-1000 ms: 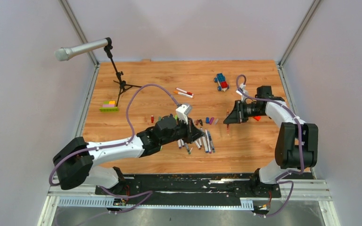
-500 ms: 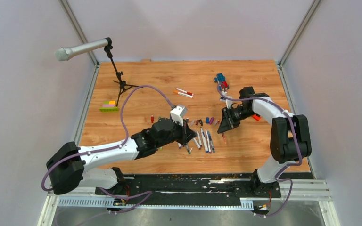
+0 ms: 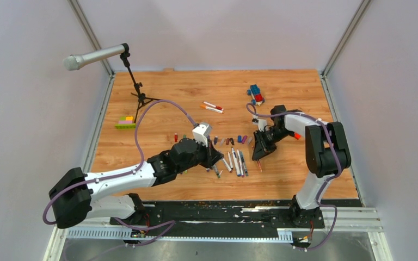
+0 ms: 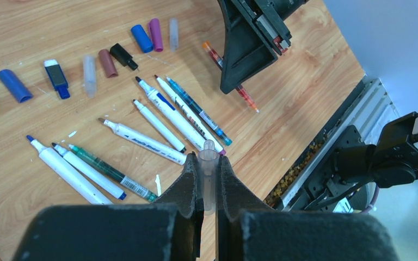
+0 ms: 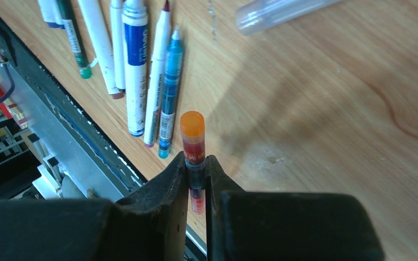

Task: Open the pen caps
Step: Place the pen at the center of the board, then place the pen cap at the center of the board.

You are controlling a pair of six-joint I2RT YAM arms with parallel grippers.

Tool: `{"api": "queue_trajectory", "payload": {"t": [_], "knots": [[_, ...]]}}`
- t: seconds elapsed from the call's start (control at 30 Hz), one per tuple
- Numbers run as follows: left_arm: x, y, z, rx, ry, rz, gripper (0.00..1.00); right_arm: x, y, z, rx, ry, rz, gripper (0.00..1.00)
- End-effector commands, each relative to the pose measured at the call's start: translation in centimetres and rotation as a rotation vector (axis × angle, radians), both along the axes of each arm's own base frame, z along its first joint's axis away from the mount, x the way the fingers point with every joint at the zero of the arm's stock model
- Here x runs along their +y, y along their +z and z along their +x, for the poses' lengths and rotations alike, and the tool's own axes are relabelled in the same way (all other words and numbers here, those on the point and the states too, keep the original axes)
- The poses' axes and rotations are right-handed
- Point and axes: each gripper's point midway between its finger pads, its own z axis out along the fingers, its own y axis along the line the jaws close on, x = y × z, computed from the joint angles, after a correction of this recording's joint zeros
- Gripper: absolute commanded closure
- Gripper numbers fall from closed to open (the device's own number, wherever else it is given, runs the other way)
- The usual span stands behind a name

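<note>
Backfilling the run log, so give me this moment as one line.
left gripper: shut on clear cap | right gripper: shut on red pen | uncapped pens: lying side by side | loose caps: row beyond them

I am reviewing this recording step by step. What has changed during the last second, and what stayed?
The right gripper, shut on the orange-ended pen, carried it toward the near edge and leftward, close to the uncapped pens. The left gripper, shut on a clear cap, drew back slightly leftward. Nothing was taken or released. The loose caps, toy car and brick bar stayed put.
</note>
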Motion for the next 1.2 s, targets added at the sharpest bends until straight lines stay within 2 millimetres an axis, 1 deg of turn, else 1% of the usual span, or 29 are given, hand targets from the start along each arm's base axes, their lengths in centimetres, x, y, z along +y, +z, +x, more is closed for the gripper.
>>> {"api": "queue_trajectory", "payload": {"t": [0.0, 0.1, 0.3, 0.43, 0.5, 0.6, 0.7, 0.8, 0.83, 0.9, 1.0, 1.03, 1.07, 1.17], "knots": [[0.2, 1.4, 0.5, -0.043, 0.016, -0.028, 0.99, -0.8, -1.1, 0.8, 0.0, -0.04, -0.068, 0.86], [0.1, 1.5, 0.5, -0.044, 0.016, -0.03, 0.99, -1.3, -1.6, 1.0, 0.003, -0.056, -0.104, 0.81], [-0.5, 1.3, 0.6, -0.037, 0.002, -0.028, 0.98, -2.7, -2.9, 1.2, 0.045, -0.094, -0.153, 0.76], [-1.0, 1.4, 0.8, -0.035, -0.004, -0.027, 0.98, -2.9, -3.0, 1.3, 0.05, -0.105, -0.15, 0.74], [-1.2, 1.4, 0.8, -0.036, -0.007, -0.027, 0.98, -2.8, -2.6, 1.4, 0.044, -0.106, -0.134, 0.74], [-1.6, 1.5, 1.0, -0.037, -0.016, -0.023, 0.97, -2.0, -1.0, 1.7, 0.013, -0.092, -0.055, 0.74], [-2.6, 1.6, 1.2, -0.029, -0.037, -0.022, 0.95, -1.3, 2.0, 2.4, -0.075, -0.058, 0.036, 0.74], [-4.7, 1.6, 1.6, -0.011, -0.076, -0.028, 0.95, -1.2, 5.2, 2.9, -0.188, -0.002, 0.1, 0.74], [-5.4, 1.4, 2.0, -0.003, -0.078, -0.026, 0.94, -1.6, 6.0, 3.2, -0.238, 0.027, 0.102, 0.73], [-7.2, 0.5, 2.2, 0.031, -0.113, -0.015, 0.94, -2.7, 7.5, 3.8, -0.302, 0.014, 0.108, 0.73], [-9.8, -0.7, 3.1, 0.077, -0.139, 0.019, 0.94, -5.9, 9.3, 4.8, -0.378, -0.099, 0.142, 0.73], [-10.6, -1.4, 3.4, 0.096, -0.141, 0.039, 0.93, -6.9, 9.6, 4.9, -0.394, -0.138, 0.152, 0.72], [-11.4, -1.7, 3.9, 0.106, -0.142, 0.052, 0.93, -8.4, 9.8, 5.2, -0.403, -0.195, 0.16, 0.71], [-12.9, -3.6, 5.3, 0.141, -0.128, 0.13, 0.93, -10.9, 10.3, 5.5, -0.411, -0.295, 0.194, 0.7]]}}
